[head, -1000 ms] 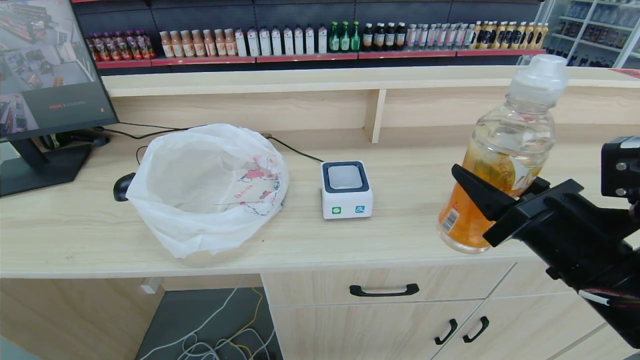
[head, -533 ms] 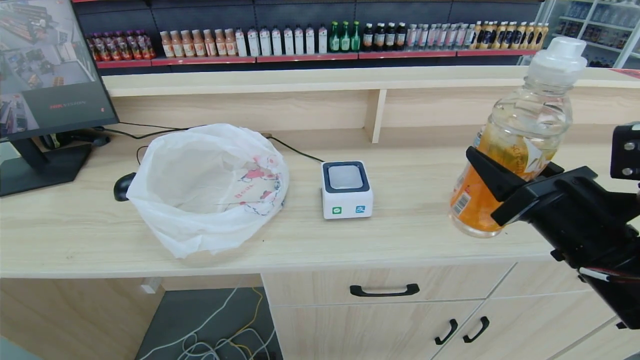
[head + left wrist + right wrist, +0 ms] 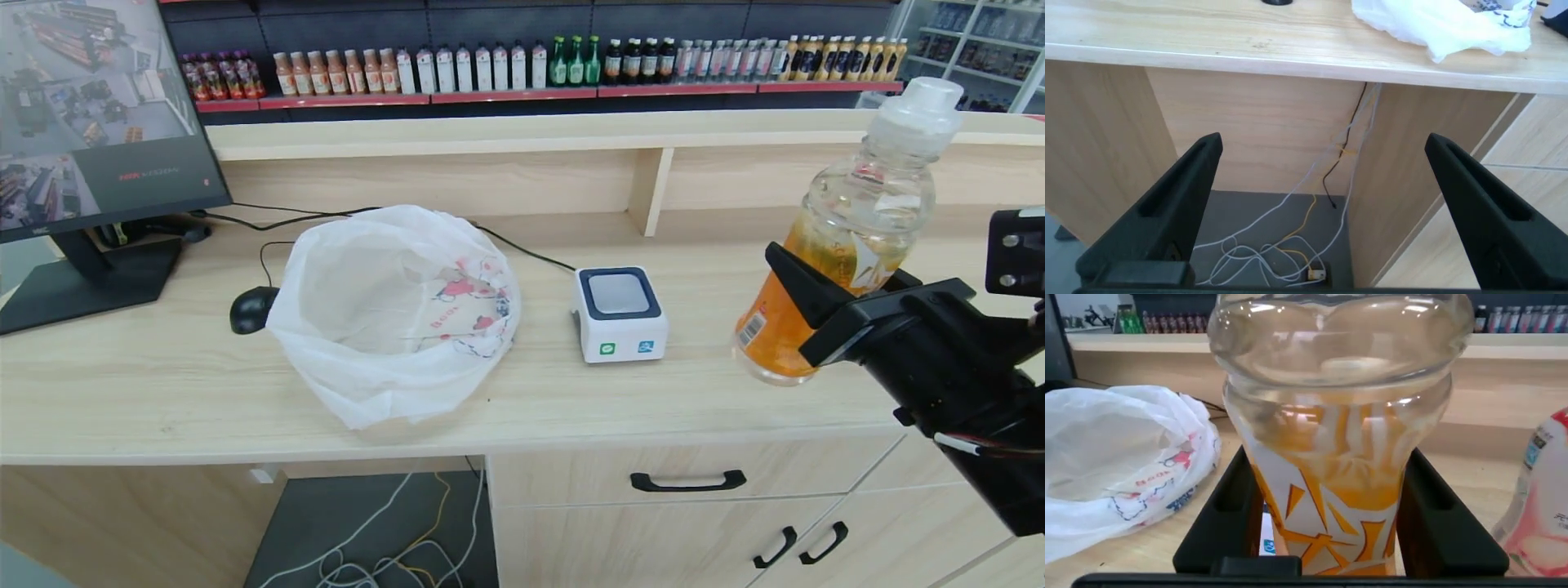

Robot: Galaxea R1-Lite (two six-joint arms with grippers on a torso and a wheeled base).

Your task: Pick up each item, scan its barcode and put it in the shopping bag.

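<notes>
My right gripper (image 3: pixel 841 304) is shut on an orange drink bottle (image 3: pixel 841 245) with a white cap, held tilted above the counter's right end, its barcode facing left. The same bottle (image 3: pixel 1339 457) sits between the black fingers (image 3: pixel 1221 510) in the right wrist view. The white barcode scanner (image 3: pixel 618 314) stands on the counter to the bottle's left. An open white shopping bag (image 3: pixel 396 306) lies left of the scanner; the bag (image 3: pixel 1123 469) shows behind the bottle too. My left gripper (image 3: pixel 1323 212) is open in front of the counter edge, holding nothing.
A monitor (image 3: pixel 90 122) stands at the far left, a black mouse (image 3: pixel 251 309) beside the bag. Another pink-labelled bottle (image 3: pixel 1539 498) stands near the held one. Raised back ledge (image 3: pixel 571 131) runs behind the counter. Drawers with black handles (image 3: pixel 687 482) and loose cables (image 3: pixel 392 547) lie below.
The bottle in my right gripper has moved at about the same height. The head camera has shifted, so the counter scene sits further right in the picture.
</notes>
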